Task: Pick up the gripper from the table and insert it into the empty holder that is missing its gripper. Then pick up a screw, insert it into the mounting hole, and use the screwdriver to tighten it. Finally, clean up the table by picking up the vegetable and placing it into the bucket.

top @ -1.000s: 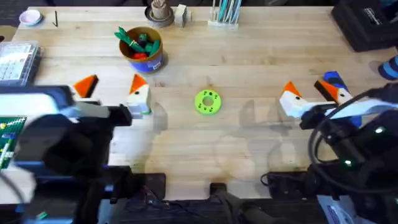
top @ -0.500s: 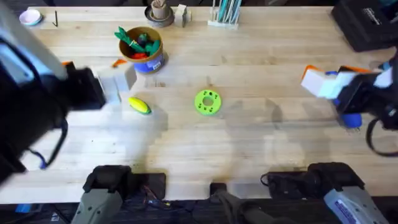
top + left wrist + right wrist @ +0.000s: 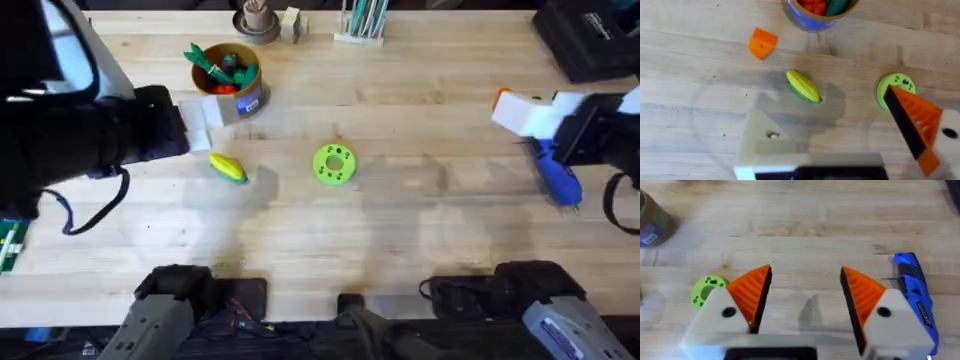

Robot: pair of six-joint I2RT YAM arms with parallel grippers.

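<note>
The yellow vegetable point(image 3: 228, 168) with a green end lies on the table, also seen in the left wrist view point(image 3: 802, 86). Beyond it stands the orange-brown bucket point(image 3: 230, 78), holding green and red toys. My left gripper point(image 3: 203, 122) hovers open to the left of both; one finger point(image 3: 917, 125) has an orange pad, the other point(image 3: 765, 145) is bare white. A loose orange wedge point(image 3: 762, 43) lies near the bucket point(image 3: 817, 10). The blue screwdriver point(image 3: 558, 180) lies at the right, and my right gripper point(image 3: 507, 105) hangs open and empty beside it. I can make out no screw.
A green disc with holes point(image 3: 334, 164) sits mid-table, seen also from the right wrist point(image 3: 707, 289). A grey dish with sticks point(image 3: 257, 22) and a clear pen holder point(image 3: 362, 22) stand at the back edge. A dark box point(image 3: 585, 40) fills the back right corner.
My left gripper has moved farther back, away from the spot over the vegetable, uncovering it. My right gripper has swung right and farther back, uncovering the screwdriver.
</note>
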